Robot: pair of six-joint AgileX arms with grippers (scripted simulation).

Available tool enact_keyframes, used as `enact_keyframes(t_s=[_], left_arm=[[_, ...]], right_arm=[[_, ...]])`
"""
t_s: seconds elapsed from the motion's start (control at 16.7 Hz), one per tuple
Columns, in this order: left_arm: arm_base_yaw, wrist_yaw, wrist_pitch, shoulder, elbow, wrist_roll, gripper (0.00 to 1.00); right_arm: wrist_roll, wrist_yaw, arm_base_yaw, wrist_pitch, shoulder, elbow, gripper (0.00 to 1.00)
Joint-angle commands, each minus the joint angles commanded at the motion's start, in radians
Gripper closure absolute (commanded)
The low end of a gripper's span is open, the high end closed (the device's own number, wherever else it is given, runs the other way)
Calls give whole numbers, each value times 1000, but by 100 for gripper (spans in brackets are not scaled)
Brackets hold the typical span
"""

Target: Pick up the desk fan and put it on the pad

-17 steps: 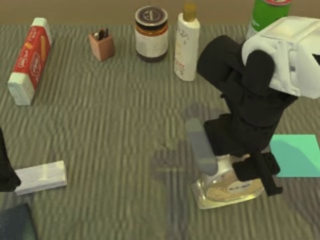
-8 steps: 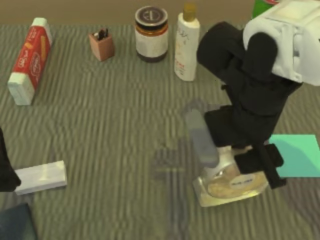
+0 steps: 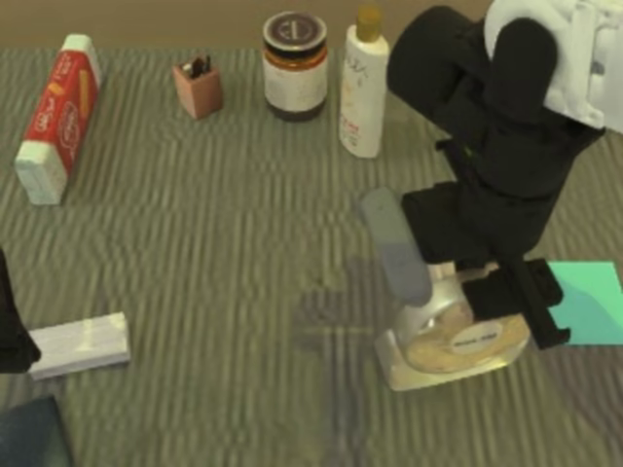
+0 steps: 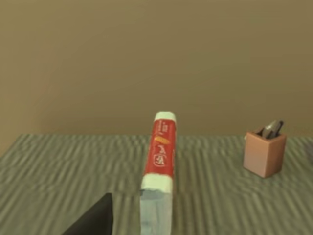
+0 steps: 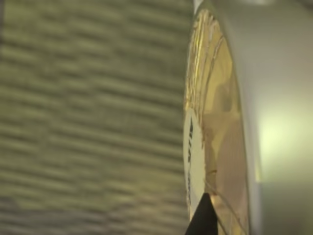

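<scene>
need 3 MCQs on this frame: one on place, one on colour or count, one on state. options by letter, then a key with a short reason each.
1. Where does the pad lie?
A. at the table's right edge, right of the desk fan
B. at the left edge beside the white block
C. at the back among the bottles

2. What colour is the pad?
A. red
B. mint green
C. tan

3. How does the right tool stand to the fan?
A. parked away from it
B. shut on it
C. hovering open over the pad

Key:
1 A: the top view shows the pad at the right edge, past the fan.
2 B: the sheet is mint green.
3 B: the top view shows the right tool clamped on the fan's rim, and the right wrist view shows the fan right against the camera.

The left tool sits parked at the table's left edge.
</scene>
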Motion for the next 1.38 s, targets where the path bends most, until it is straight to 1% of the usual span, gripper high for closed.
enact_keyframes(t_s=[0.12, 0.24, 0.36, 0.6, 0.72, 0.78, 0.9, 1.14, 1.38], left_arm=[[0, 0, 0, 0, 0, 0, 0], [0, 0, 0, 0, 0, 0, 0], [0, 0, 0, 0, 0, 0, 0], [0, 0, 0, 0, 0, 0, 0], [0, 0, 0, 0, 0, 0, 0], [0, 0, 0, 0, 0, 0, 0], [0, 0, 0, 0, 0, 0, 0], [0, 0, 0, 0, 0, 0, 0], [0, 0, 0, 0, 0, 0, 0]], right_arm=[[-10, 0, -14, -3, 1, 1, 100], [-41, 1, -70, -10, 1, 6, 100], [-88, 3, -163, -19, 0, 13, 100], [-195, 6, -389, -36, -7, 24, 100], [-237, 7, -468, -40, -13, 28, 100], [-251, 7, -491, -41, -16, 30, 100], [-260, 7, -506, -42, -18, 31, 100], [-257, 7, -502, -37, -13, 24, 100], [-259, 8, -506, 48, -7, -52, 100]])
